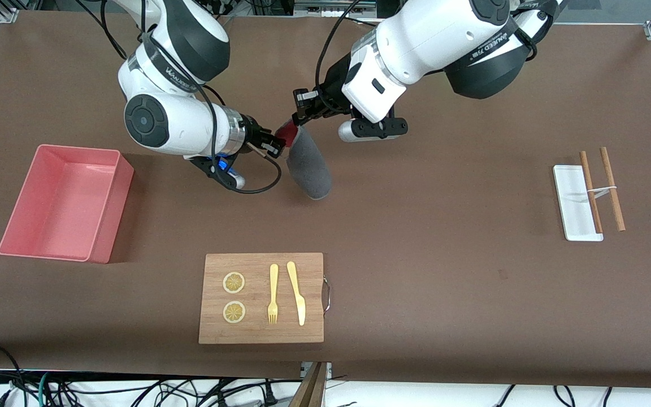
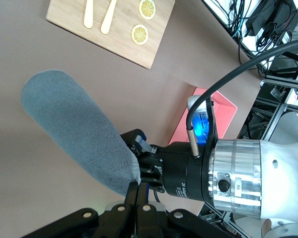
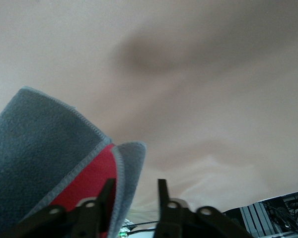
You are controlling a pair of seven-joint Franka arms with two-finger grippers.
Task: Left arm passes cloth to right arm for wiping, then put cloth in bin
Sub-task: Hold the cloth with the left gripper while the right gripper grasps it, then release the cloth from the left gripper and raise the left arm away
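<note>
Front view: left gripper (image 1: pixel 298 113) clamps cloth (image 1: pixel 308 167) top; cloth hangs above brown table (image 1: pixel 444 237), bin (image 1: pixel 65 202) at right arm's end.
Left wrist view: jaws pinched together on cloth edge.
Right wrist view: right gripper (image 3: pixel 135 191) jaws apart, prob. cloth corner between; seat deeper before release.

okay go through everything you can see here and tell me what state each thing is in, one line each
cloth: hanging in the air from its top edge, pinched by the left gripper.
left gripper: shut on the cloth, over the table's middle.
right gripper: at the cloth's crimson corner, fingers apart.
bin: empty, upright, toward the right arm's end.
cutting board: flat, carrying two lemon slices, a fork and a knife.
white tray: flat, chopsticks lying across its edge.
</note>
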